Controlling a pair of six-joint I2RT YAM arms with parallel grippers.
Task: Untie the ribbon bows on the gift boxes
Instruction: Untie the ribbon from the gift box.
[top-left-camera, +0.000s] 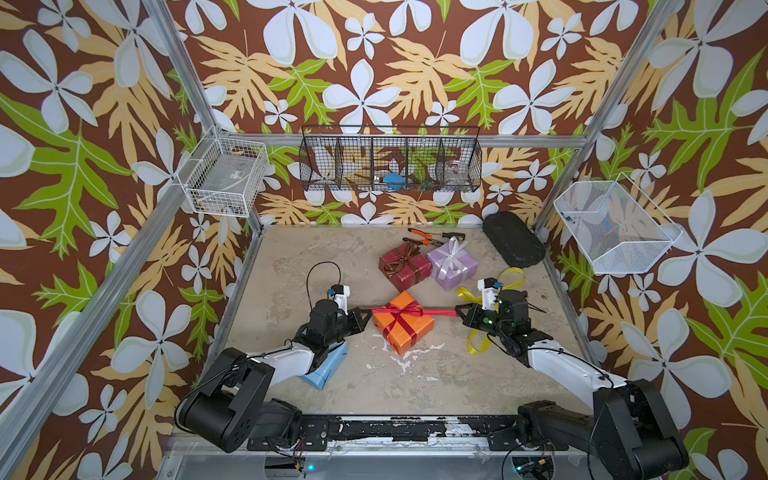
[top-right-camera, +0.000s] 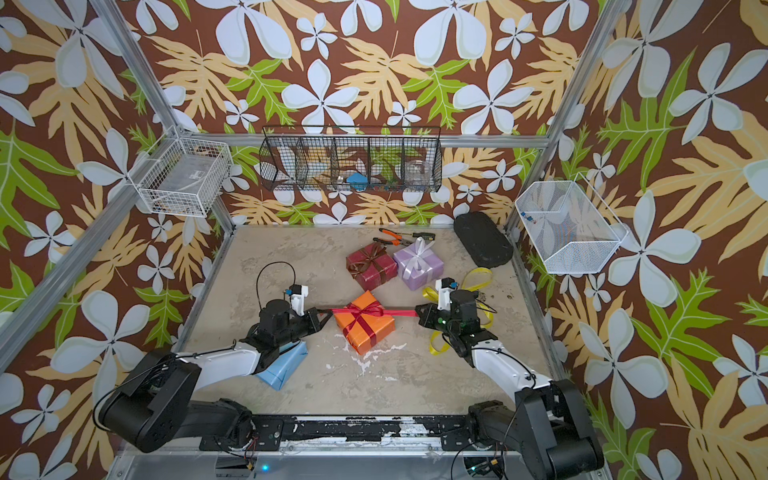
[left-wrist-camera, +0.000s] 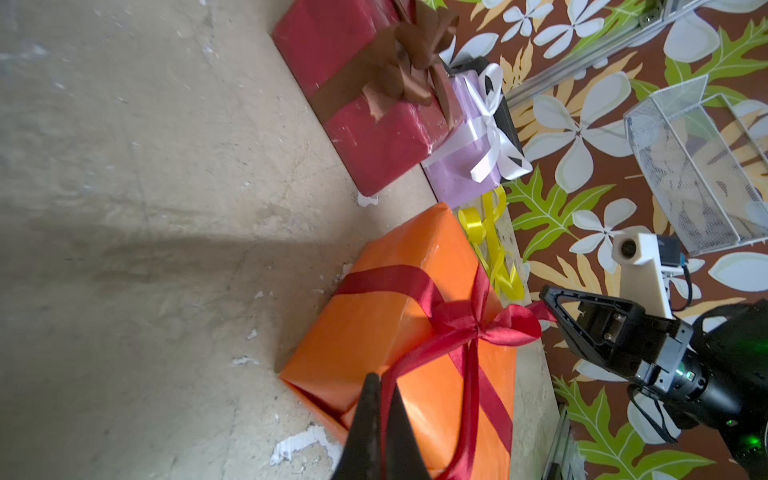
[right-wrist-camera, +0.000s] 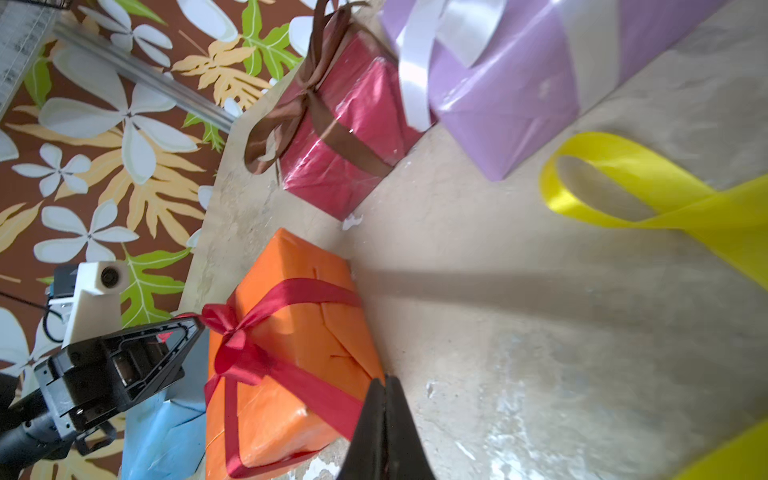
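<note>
The orange gift box stands mid-table with a red ribbon bow on top. My left gripper is shut on the bow's left tail, seen pinched in the left wrist view. On the opposite side my right gripper is shut on the other tail, and the red ribbon runs taut between both. Behind stand the dark red box with a tied brown bow and the lilac box with a tied white bow. The light blue box lies under my left arm. A yellow ribbon lies loose by my right arm.
Orange-handled pliers and a screwdriver lie at the back of the table, and a black oblong case sits in the back right corner. Wire baskets hang on the left wall, back wall and right wall.
</note>
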